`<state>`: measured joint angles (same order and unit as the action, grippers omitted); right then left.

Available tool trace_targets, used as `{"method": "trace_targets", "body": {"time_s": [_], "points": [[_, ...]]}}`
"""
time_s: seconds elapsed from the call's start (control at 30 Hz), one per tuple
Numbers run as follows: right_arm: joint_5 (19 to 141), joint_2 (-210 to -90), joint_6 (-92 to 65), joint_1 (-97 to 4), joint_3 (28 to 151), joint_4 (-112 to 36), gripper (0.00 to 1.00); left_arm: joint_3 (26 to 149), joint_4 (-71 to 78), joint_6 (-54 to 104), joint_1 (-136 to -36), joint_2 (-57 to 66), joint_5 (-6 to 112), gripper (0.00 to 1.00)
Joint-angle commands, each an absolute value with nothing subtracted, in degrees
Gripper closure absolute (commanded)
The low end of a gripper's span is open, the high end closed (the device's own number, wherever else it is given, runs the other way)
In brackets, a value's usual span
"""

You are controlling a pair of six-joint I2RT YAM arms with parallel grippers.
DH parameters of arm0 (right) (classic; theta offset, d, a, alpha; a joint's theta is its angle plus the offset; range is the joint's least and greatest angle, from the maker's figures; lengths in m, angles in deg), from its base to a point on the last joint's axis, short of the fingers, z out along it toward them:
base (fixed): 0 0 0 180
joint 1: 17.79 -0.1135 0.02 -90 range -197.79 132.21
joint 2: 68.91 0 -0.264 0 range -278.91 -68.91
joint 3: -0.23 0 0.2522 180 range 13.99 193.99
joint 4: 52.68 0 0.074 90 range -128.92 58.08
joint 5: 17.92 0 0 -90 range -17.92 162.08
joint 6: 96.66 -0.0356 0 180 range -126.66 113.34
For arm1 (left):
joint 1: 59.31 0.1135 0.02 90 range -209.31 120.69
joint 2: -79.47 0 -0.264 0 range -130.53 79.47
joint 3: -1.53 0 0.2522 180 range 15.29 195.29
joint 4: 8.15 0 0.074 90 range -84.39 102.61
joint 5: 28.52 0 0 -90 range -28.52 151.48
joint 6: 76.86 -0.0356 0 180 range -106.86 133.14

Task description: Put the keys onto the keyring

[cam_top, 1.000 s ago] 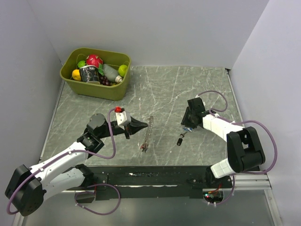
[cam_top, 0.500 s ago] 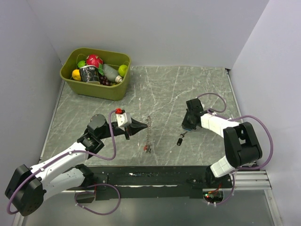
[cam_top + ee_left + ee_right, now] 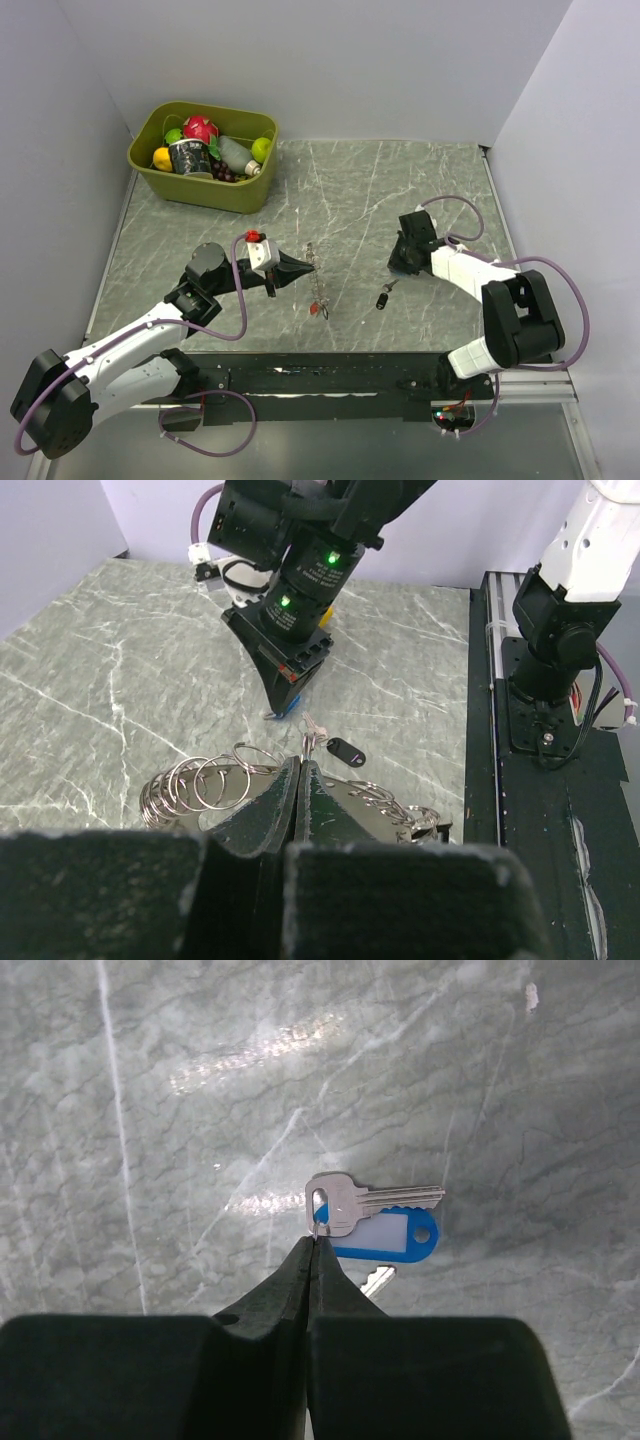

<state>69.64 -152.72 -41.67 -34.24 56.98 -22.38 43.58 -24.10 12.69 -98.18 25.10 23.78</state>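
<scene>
My left gripper (image 3: 308, 262) is shut on the keyring (image 3: 316, 284), a chain of linked metal rings that hangs down to a red tag (image 3: 320, 311). In the left wrist view the rings (image 3: 195, 780) loop out on both sides of the closed gripper (image 3: 300, 766). My right gripper (image 3: 398, 267) is shut on the small ring of a silver key (image 3: 350, 1203) with a blue tag (image 3: 390, 1236), held low over the table at the closed tips (image 3: 315, 1242). A black-headed key (image 3: 383, 297) lies on the table between the arms and also shows in the left wrist view (image 3: 345, 750).
A green bin (image 3: 200, 190) of fruit and bottles stands at the back left. A black rail (image 3: 320, 378) runs along the near edge. Grey walls close in the left, back and right sides. Part of another key (image 3: 376, 1280) shows under the blue tag.
The hanging keyring has swung: its top moved left toward my left gripper and its red-tagged end moved right. The right gripper shifted only slightly.
</scene>
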Motion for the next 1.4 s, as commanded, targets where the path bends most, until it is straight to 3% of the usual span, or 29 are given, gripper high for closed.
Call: {"method": "trace_targets", "body": {"time_s": [0.0, 0.33, 1.0, 1.37], "points": [[71.62, -149.68, -38.57, -34.49, 56.18, -24.85, 1.00, 43.86, -28.49, 11.73, -98.59, 25.77, 22.72, 0.99], [71.82, -144.43, -33.31, -39.41, 56.45, -25.55, 1.00, 44.29, -27.35, 11.30, -98.68, 25.94, 22.98, 0.99], [105.90, -114.02, -11.94, -39.59, 52.59, -36.88, 1.00, 43.68, -26.82, 10.85, -98.77, 28.05, 20.78, 0.99], [117.17, -111.89, -9.74, -39.59, 52.23, -38.74, 1.00, 44.56, -26.03, 10.86, -98.95, 27.88, 19.64, 0.99]]}}
